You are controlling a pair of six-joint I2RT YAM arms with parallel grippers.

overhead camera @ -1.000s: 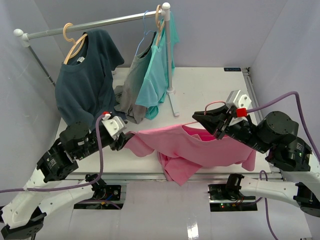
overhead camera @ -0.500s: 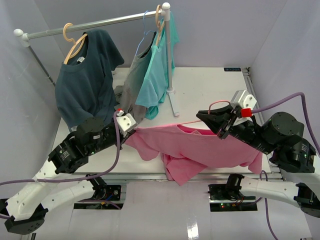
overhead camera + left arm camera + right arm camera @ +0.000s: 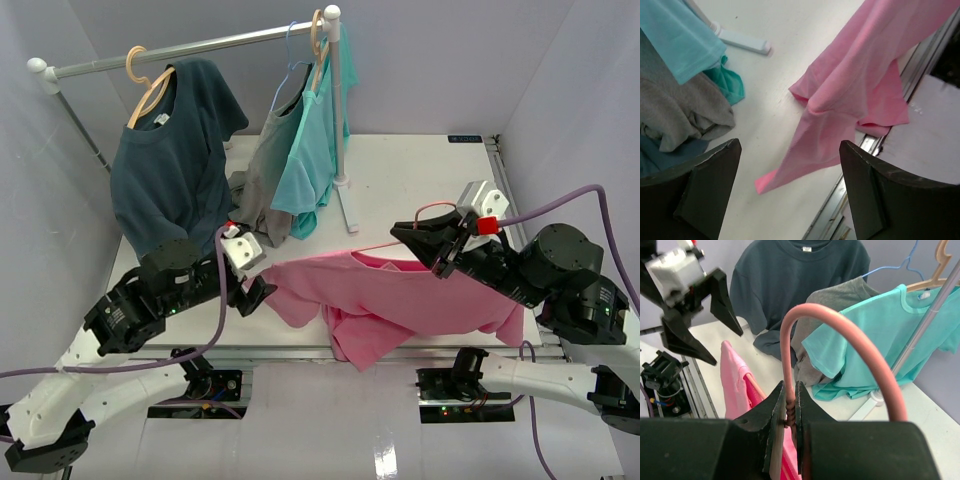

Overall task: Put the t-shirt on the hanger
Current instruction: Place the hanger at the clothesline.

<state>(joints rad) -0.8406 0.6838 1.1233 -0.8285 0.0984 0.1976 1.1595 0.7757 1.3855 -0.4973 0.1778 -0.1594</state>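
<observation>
Crowded beyond both grippers: clothes rail across the back, dark navy shirt on a wooden hanger straight beyond the left gripper. Grey shirt and turquoise shirt bunched together further right, thin blue hanger up among them. Rail's white foot on the table, in the gap between the two arms. Nothing between the grippers except the t-shirt itself: bright pink, slung below the right gripper, stretching across toward the left one, lower hem spilling over the table's near edge.

Now the left gripper: fingers spread wide, empty, gripping nothing. Pink sleeve dangling just ahead of the open jaws, apart from both fingers in the wrist view. Over to the right: clamped tight on the hanger, right on the twisted neck under the curved hook, hook arching up above the fingers. Thin wire shoulder showing at the collar, on the left-gripper side.

Poses: left arm low, elbow bent, reaching forward and rightward over the table's near-left corner. Right arm folded back, wrist raised, pointing left, collar held up above the table.
</observation>
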